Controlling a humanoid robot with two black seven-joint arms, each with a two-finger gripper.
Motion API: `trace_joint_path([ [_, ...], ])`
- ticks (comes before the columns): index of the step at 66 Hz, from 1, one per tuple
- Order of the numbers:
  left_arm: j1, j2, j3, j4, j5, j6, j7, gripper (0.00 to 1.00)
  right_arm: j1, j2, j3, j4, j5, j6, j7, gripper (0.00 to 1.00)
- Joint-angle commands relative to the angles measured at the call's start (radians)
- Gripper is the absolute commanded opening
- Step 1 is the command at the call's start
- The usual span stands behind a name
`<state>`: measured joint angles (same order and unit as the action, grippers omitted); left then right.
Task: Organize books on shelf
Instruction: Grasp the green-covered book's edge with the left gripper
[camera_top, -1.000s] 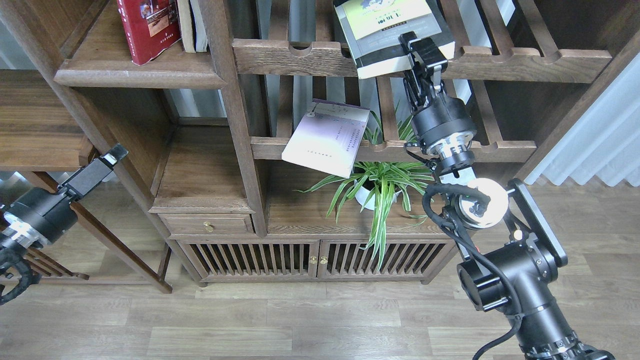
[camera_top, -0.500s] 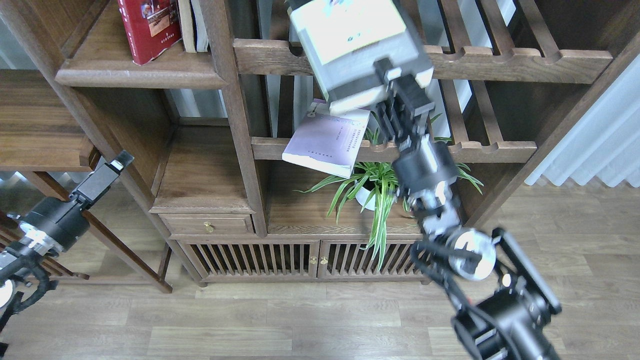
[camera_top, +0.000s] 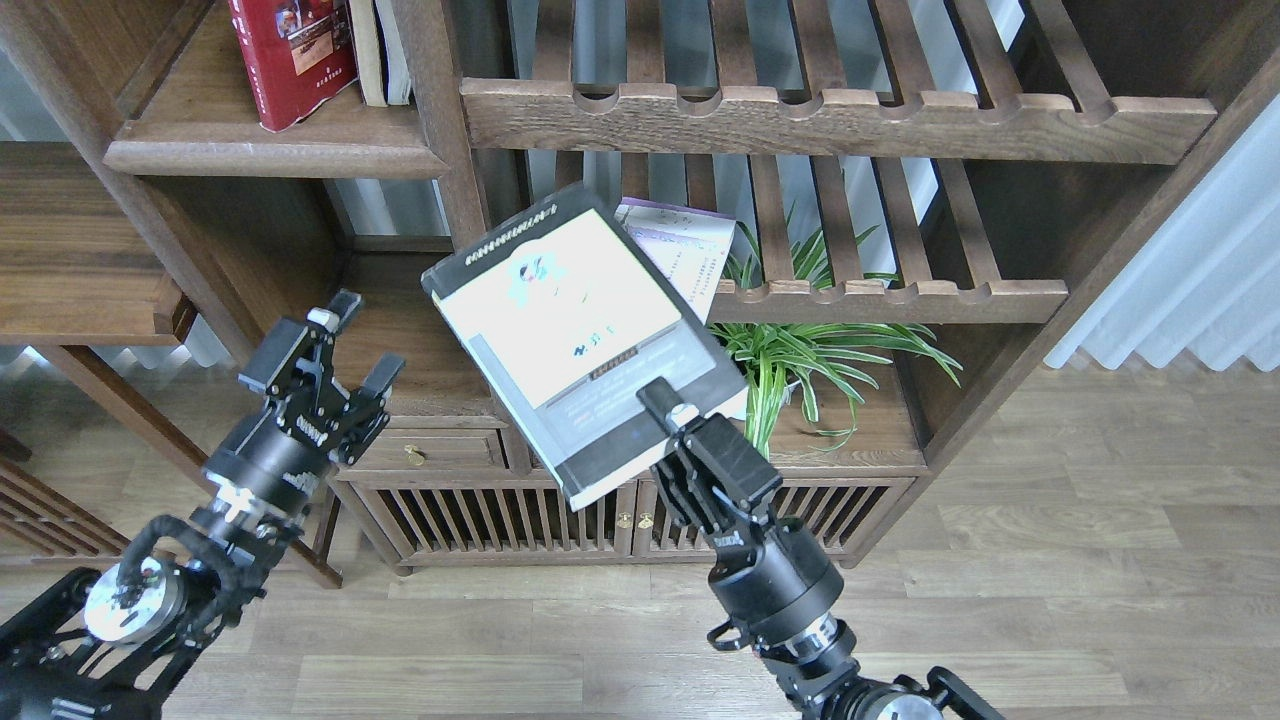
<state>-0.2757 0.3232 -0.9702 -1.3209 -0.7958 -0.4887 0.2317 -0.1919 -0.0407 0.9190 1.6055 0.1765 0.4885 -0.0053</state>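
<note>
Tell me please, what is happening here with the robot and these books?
The robot is sorting books. Its right gripper is shut on the thick yellow-green-and-grey book and holds it in the air, tilted, in front of the cabinet. The left gripper is open and empty, raised near the book. The red book stands on the solid shelf at upper left. The thin lavender book lies on the slatted rack, partly hidden.

A furnished home room, likely a living room or study, is showing here. A dark wooden shelving unit (camera_top: 470, 200) with slatted racks (camera_top: 830, 120), a small drawer (camera_top: 420, 452) and slatted cabinet doors (camera_top: 480, 520) is filling the upper frame. A potted spider plant (camera_top: 800, 360) is sitting at centre right, pale curtains (camera_top: 1190, 270) are hanging at right, and wood-look flooring (camera_top: 1050, 600) is running along the bottom.
</note>
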Motion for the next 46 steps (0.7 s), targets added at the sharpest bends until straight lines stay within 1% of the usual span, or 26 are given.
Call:
trace_joint_path([
  [1, -0.008, -0.001, 0.002, -0.058, -0.005, 0.0, -0.022, 1.0, -0.001, 0.002, -0.005, -0.013, 0.003, 0.0, -0.004, 0.06],
  [7, -0.023, -0.003, 0.007, -0.061, -0.002, 0.0, -0.023, 1.0, -0.001, 0.008, -0.006, -0.024, 0.003, 0.0, -0.004, 0.06],
  [21, -0.026, 0.013, 0.156, -0.061, 0.038, 0.0, -0.023, 0.98, 0.006, 0.018, -0.009, -0.036, 0.003, 0.0, -0.004, 0.06],
  [27, -0.026, 0.008, 0.195, -0.061, 0.058, 0.0, -0.026, 0.98, 0.009, 0.024, -0.011, -0.036, 0.003, 0.0, -0.004, 0.06],
  [46, -0.031, -0.013, 0.226, -0.061, 0.059, 0.0, -0.031, 0.96, 0.0, 0.033, -0.025, -0.038, 0.0, 0.0, -0.005, 0.06],
])
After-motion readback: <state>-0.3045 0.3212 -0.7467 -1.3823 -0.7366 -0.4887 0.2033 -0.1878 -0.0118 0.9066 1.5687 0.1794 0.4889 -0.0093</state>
